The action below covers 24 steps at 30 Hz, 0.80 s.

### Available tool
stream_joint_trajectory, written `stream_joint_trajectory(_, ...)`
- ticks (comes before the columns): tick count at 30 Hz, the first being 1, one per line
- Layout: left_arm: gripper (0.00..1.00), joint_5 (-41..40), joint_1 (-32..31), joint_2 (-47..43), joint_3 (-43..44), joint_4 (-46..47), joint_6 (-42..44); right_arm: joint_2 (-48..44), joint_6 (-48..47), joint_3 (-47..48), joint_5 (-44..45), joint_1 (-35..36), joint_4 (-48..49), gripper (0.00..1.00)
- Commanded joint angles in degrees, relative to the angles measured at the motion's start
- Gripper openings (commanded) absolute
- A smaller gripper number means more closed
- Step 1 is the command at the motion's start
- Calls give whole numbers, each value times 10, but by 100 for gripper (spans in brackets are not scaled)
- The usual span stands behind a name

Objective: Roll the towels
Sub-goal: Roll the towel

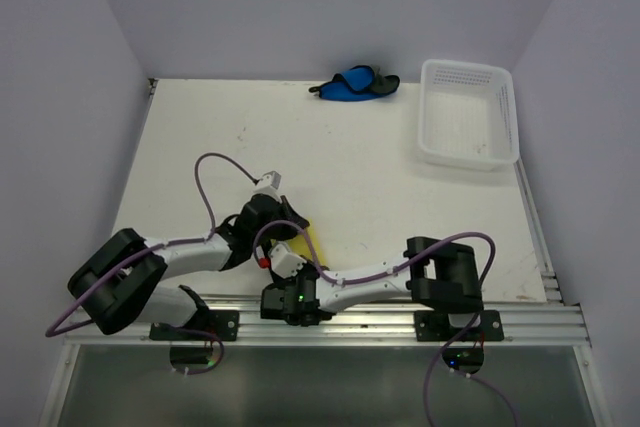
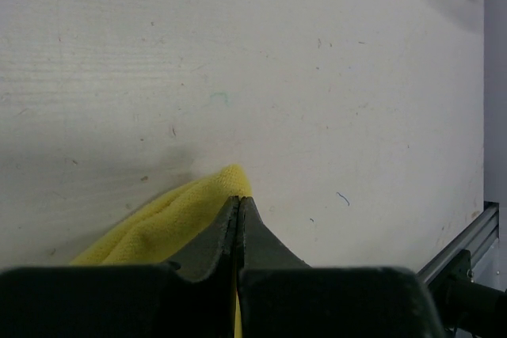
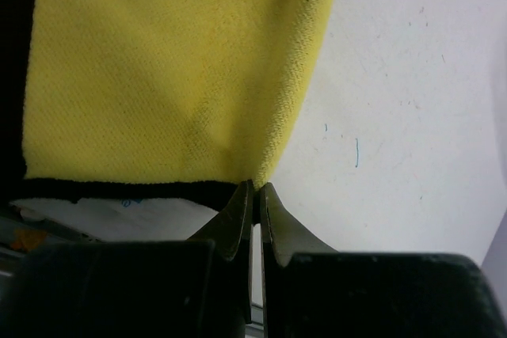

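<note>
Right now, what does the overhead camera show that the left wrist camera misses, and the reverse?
Only overhead: the blue towel bunched at the far edge of the table, the white basket to its right, plus the left arm and right arm. Only left wrist: a close-up of the left jaws pressed shut on a fold of cloth. Both: that cloth, the yellow towel, and the white table.

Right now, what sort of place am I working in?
Probably a lab test cell: plain lavender walls enclose a scuffed white tabletop, with a grooved aluminium mounting rail along its near edge.
</note>
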Motion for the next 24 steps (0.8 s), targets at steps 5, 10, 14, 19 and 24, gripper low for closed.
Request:
stream_joint_trajectory(5,0,-47,13,-61,-38,67,-13,40,-47,22,-1,38,-48,0)
stream_joint_trajectory(10,0,-49,12,-76,-68,70,-15,77,-62,46,3,59,-57,0)
stream_joint_trajectory(14,0,-46,12,-76,-82,73,-14,98,-66,60,1,67,-66,0)
stream_joint_trajectory(19,0,-75,12,-83,-86,31,-6,107,-70,70,-2,71,-70,0)
stream_joint_trajectory(24,0,-96,12,-91,-102,15,-11,98,-73,74,-4,73,-67,4)
